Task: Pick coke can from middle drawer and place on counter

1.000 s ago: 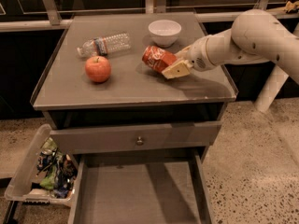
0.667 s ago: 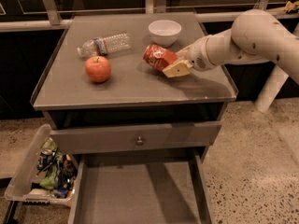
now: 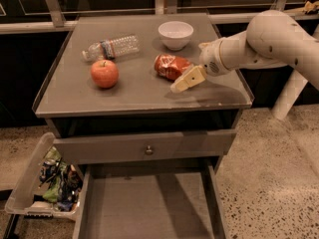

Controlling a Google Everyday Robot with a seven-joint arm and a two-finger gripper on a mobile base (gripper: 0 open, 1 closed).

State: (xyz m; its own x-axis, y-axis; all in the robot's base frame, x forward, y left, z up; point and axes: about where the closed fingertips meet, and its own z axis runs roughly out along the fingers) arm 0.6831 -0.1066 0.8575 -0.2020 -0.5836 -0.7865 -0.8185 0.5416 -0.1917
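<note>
The coke can, red and dented, lies on its side on the counter, right of centre and just in front of the white bowl. My gripper reaches in from the right at the can. Its near cream finger lies along the can's front side with a small gap showing. The far finger is in view to the right of the can. The middle drawer is pulled out below, and its grey floor is bare.
A red apple and a plastic water bottle lie on the counter's left half. A white bowl stands at the back. A closed drawer front with a knob sits above the open drawer. A clear bin of clutter stands on the floor at the left.
The can has come down slightly onto the counter. The near finger now stands a little off the can.
</note>
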